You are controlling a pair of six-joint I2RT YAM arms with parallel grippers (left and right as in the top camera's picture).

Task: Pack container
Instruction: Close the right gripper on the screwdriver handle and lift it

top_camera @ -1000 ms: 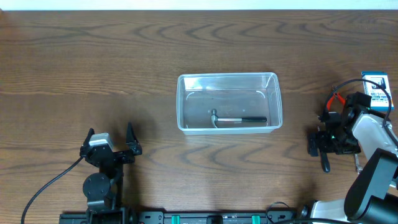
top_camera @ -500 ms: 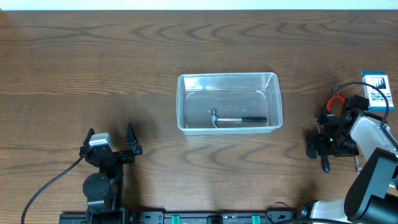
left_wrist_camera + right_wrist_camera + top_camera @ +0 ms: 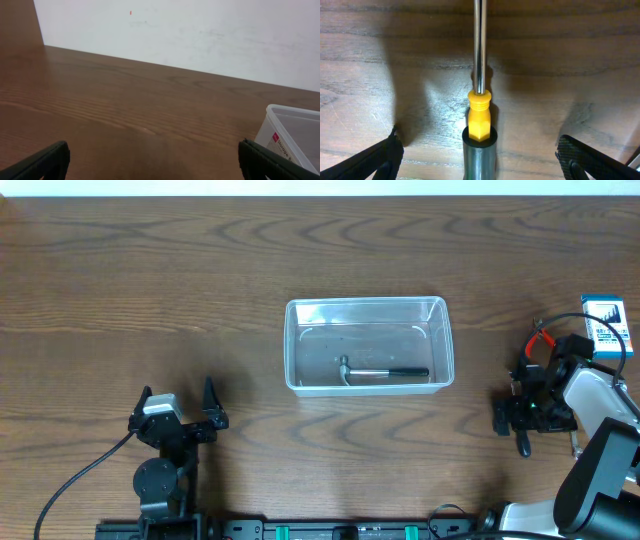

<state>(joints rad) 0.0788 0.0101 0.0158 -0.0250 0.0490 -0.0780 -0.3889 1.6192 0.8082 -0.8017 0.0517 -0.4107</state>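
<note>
Our right gripper [image 3: 481,159] straddles the tool [image 3: 479,107], jaws wide open; closing off-centre could roll it away. Our left gripper [image 3: 152,156] rests open.

Soft, even light fills the overhead view; the clear rectangular plastic tub [image 3: 366,302] shows pale sheen on its rim. In the right wrist view, broad soft shadows flank the shiny steel shaft [image 3: 479,45], and the frame's bottom edge looks perhaps slightly blurred.

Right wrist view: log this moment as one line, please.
right tool open, straddling yellow-collared steel screwdriver on wooden table | left tool open, empty | clear plastic rectangular container holds black-handled metal hammer
</note>
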